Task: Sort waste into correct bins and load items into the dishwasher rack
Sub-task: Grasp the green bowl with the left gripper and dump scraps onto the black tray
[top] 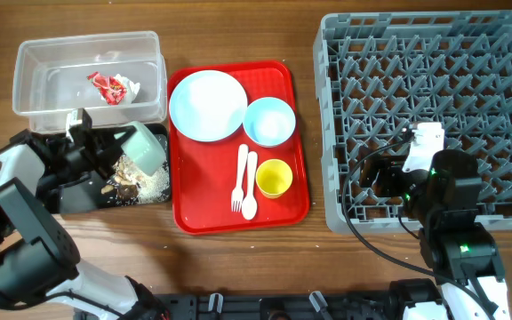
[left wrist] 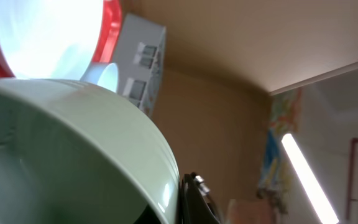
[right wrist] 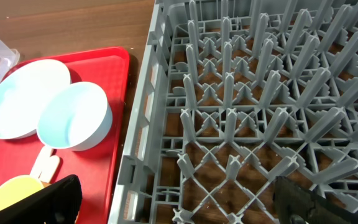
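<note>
My left gripper [top: 121, 148] is shut on the rim of the pale green bowl [top: 146, 148] and holds it tipped on its side over the black tray [top: 78, 197]. Rice-like grains and brown bits [top: 139, 181] lie in that tray. The bowl [left wrist: 61, 155] fills the lower left of the left wrist view, with one finger [left wrist: 194, 199] at its rim. The red-and-white wrapper [top: 112, 87] lies in the clear tub [top: 34, 55]. My right gripper [top: 377, 174] is open and empty over the front left of the grey dishwasher rack [top: 505, 36]; its fingers hang over the rack's grid.
The red serving tray [top: 296, 200] holds the pale blue plate [top: 207, 105], pale blue bowl [top: 269, 121], yellow cup [top: 274, 178], and white fork and spoon [top: 244, 182]. The right wrist view shows the plate [right wrist: 23, 96], blue bowl [right wrist: 76, 115] and cup [right wrist: 11, 193].
</note>
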